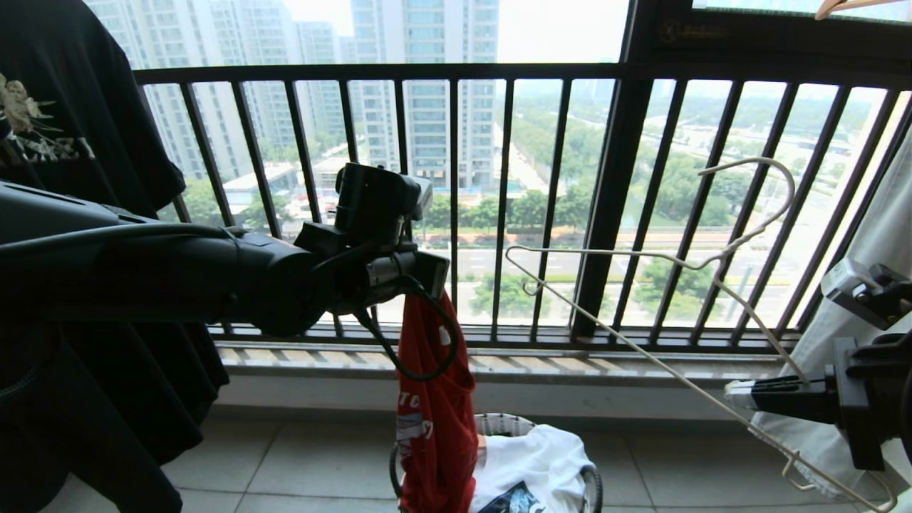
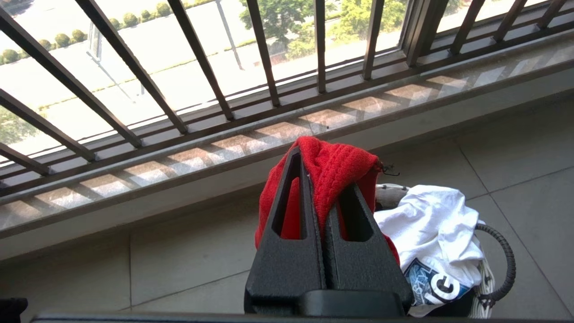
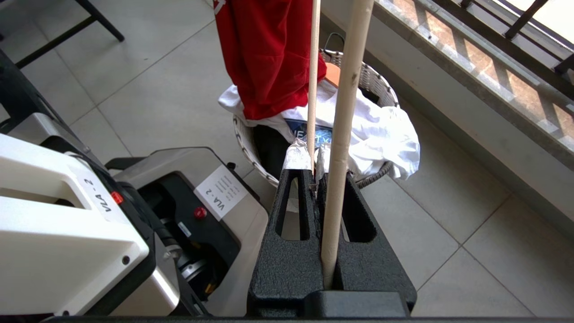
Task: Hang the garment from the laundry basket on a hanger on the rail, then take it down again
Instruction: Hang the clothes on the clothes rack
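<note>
Red garment (image 1: 434, 420) is held bunched in the left gripper (image 2: 320, 179), clamped tight, hanging above the laundry basket (image 1: 499, 425). Hanger (image 1: 662, 260) is clamped in the right gripper (image 3: 316, 172), right of the basket.

The garment (image 1: 436, 413) hangs from the left gripper (image 2: 320, 179) at centre, its lower end reaching into the laundry basket (image 1: 499, 425) on the floor near the window railing (image 1: 456, 199). A white T-shirt (image 1: 531, 463) lies in the basket, right of the garment. Further right, the right gripper (image 3: 316, 172) holds the hanger (image 1: 684, 299) before the railing, hook uppermost.
</note>
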Tool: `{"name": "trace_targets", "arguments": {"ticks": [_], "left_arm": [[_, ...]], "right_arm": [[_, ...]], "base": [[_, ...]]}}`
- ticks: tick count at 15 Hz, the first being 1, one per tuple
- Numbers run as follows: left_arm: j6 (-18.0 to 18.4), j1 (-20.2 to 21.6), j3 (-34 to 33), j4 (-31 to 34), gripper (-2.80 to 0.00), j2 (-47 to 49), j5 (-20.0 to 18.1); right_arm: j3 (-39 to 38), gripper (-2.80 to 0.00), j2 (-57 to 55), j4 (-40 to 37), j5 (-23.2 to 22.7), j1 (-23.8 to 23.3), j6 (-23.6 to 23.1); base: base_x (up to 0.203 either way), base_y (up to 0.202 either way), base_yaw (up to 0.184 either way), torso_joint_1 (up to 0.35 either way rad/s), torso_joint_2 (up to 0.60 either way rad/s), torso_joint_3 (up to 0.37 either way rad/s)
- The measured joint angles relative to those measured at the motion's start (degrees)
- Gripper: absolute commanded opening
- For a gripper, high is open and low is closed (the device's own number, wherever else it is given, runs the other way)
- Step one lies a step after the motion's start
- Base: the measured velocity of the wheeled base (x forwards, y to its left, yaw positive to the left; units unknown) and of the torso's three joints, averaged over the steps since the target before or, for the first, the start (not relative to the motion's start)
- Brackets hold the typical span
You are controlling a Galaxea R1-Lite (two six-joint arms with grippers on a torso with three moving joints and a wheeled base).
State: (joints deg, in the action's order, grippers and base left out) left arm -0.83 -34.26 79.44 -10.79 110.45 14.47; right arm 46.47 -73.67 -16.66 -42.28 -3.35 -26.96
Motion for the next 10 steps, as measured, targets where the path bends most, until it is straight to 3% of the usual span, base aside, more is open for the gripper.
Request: {"name": "trace_targets", "arguments": {"ticks": [3, 7, 10], "left_arm": [[0.06, 0.51, -0.51, 0.03, -2.8, 0.05, -3.12], [-0.34, 2.15, 0.7, -0.02, -2.8, 0.14, -3.48], [-0.38, 2.33, 1.01, -0.03, -2.8, 0.28, -3.59]], "right_arm": [[-0.75, -2.8, -0.04, -0.37, 0.02, 0.71, -0.53], [-1.84, -2.8, -0.77, -0.53, 0.06, 3.12, -0.99], [-2.92, -2.8, -2.83, -0.5, 0.05, 7.64, -0.91]], "base": [[0.0, 0.0, 0.0, 0.0, 0.0, 0.008], [0.0, 0.0, 0.0, 0.0, 0.0, 0.0], [0.0, 0.0, 0.0, 0.0, 0.0, 0.0]]}}
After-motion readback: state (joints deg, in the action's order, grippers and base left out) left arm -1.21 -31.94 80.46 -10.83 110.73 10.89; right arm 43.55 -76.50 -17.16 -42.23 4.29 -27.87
